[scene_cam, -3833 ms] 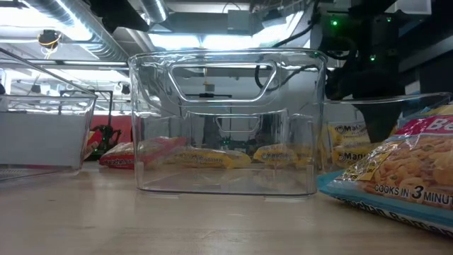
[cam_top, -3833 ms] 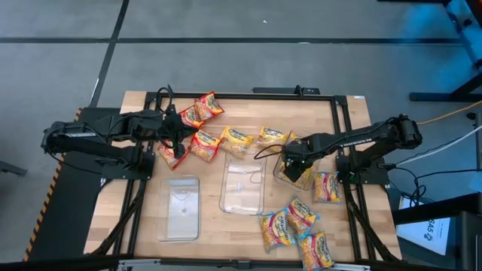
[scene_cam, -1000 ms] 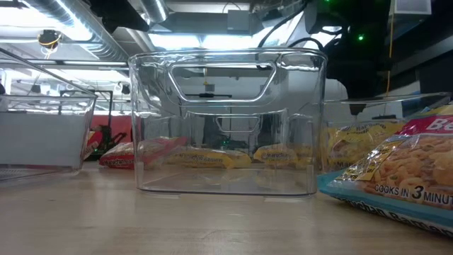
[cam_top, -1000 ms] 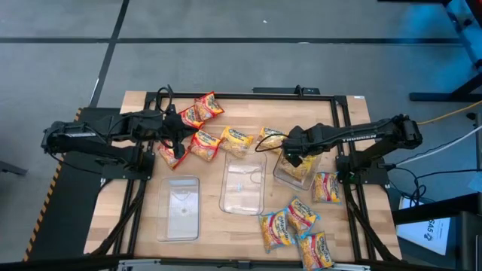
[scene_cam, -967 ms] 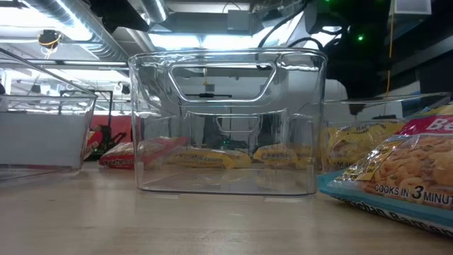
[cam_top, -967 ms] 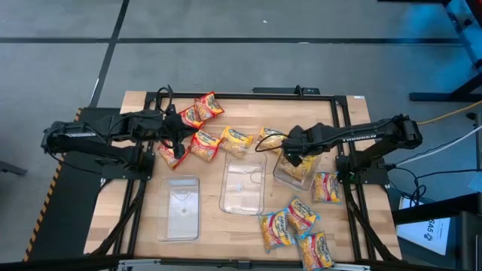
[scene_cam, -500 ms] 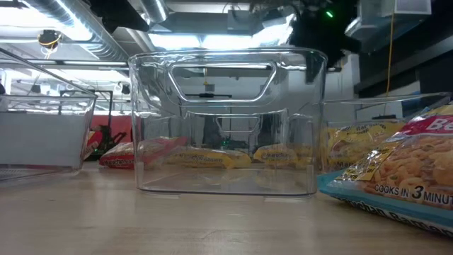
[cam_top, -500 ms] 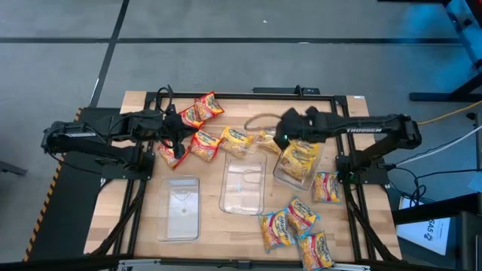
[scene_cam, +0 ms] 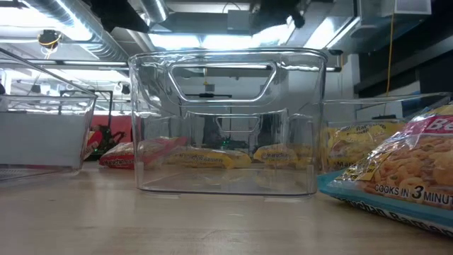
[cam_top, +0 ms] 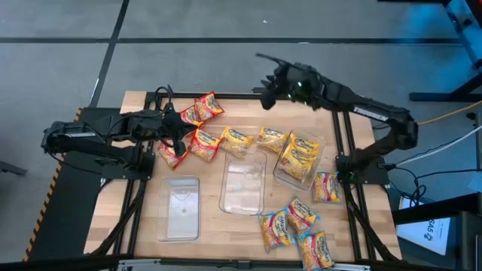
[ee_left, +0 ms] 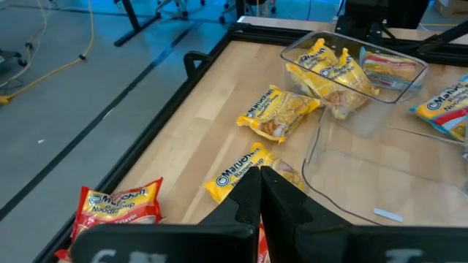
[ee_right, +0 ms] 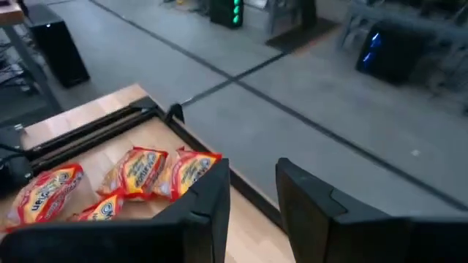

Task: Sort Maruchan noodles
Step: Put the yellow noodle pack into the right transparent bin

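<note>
The left gripper (cam_top: pixel 178 144) hangs well above the table (cam_top: pixel 143 203) at about 9 o'clock from the table's centre, its two fingers (ee_left: pixel 257 196) pressed together with nothing between them. Just around it lie red Maruchan packets (cam_top: pixel 203 143): one at its 3 o'clock, one partly under it, and two more (cam_top: pixel 200 110) at about 1 o'clock near the far edge.

At 6 o'clock from this gripper stands an empty clear tray (cam_top: pixel 180 208). A second clear tray (cam_top: pixel 244 184) stands in the middle of the table, and it is also empty. At its 12 o'clock, two yellow Maruchan packets (cam_top: pixel 236 140) lie side by side on the wood; in the left wrist view they lie just beyond the closed fingertips.

A third clear tray (cam_top: pixel 298 164) stands at 3 o'clock from the middle one, and it holds yellow packets (cam_top: pixel 300 154). One more packet (cam_top: pixel 327 187) lies just beside this tray at its 4 o'clock. A group of three packets (cam_top: pixel 294 227), with blue and red print, lies at the near edge, at about 5 o'clock from the table's centre.

The right gripper (cam_top: pixel 265 79) is raised high, above the far edge of the table at about 12 o'clock. Its fingers (ee_right: pixel 212 199) are spread apart and hold nothing; its wrist view looks past them over the far edge to the grey floor (ee_right: pixel 307 109).
</note>
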